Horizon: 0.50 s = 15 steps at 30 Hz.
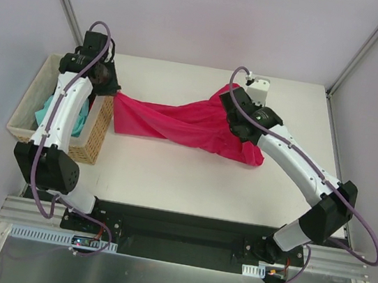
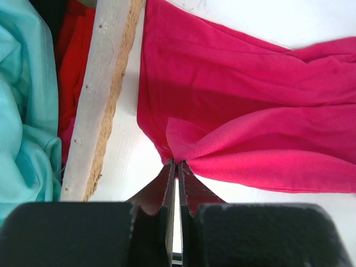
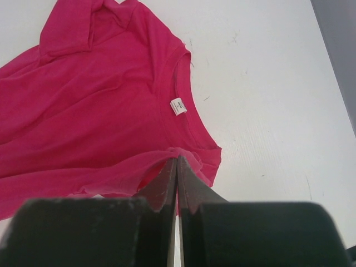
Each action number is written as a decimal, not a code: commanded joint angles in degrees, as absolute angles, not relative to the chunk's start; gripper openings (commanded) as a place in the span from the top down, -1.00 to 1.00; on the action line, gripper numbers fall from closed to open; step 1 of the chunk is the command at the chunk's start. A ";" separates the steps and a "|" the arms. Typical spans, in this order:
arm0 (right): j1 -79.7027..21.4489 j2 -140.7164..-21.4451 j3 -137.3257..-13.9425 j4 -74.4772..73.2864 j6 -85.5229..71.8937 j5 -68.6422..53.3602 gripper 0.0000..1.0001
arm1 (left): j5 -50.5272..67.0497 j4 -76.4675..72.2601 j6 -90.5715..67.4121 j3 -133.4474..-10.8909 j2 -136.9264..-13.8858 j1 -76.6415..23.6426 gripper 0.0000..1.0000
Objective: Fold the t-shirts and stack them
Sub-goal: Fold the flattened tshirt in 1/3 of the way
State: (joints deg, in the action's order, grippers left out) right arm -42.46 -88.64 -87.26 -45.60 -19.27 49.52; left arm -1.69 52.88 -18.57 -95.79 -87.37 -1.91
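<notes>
Clearly, the crimson t-shirt (image 1: 184,123) spans the white table (image 1: 170,174), drawn out between both arms. The left gripper (image 2: 176,162), its jaws pressed together, pinches a fold of the shirt's edge just beside the wicker basket (image 2: 92,128). The right gripper (image 3: 177,159) likewise clamps the cloth near the collar (white neck label (image 3: 177,105) facing up). Inside the basket lie a mint-green t-shirt (image 2: 22,111) and some red cloth (image 2: 75,67).

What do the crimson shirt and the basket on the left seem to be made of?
Crimson shirt: soft matte knit cloth, probably cotton jersey; it sags and creases in loose folds. Basket: tan woven wicker or a similar plant fibre, coarse weave on its side wall, pale flat rim.
</notes>
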 commanded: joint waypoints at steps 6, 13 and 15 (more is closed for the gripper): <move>-36.57 -93.51 -89.82 -42.54 -16.53 44.92 0.98 | -5.62 53.00 -18.11 -99.67 -94.74 -2.20 1.00; -31.91 -100.01 -94.21 -41.22 -13.10 41.93 0.98 | -6.06 53.17 -18.19 -104.31 -101.24 -2.11 1.00; -31.12 -102.29 -96.15 -40.87 -12.48 41.14 0.98 | -6.06 53.35 -18.19 -105.46 -103.35 -2.11 1.00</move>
State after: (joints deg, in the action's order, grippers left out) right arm -32.91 -99.42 -91.42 -42.76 -15.18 42.89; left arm -4.56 52.97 -18.59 -101.34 -101.06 -1.91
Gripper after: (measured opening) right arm 0.012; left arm 0.008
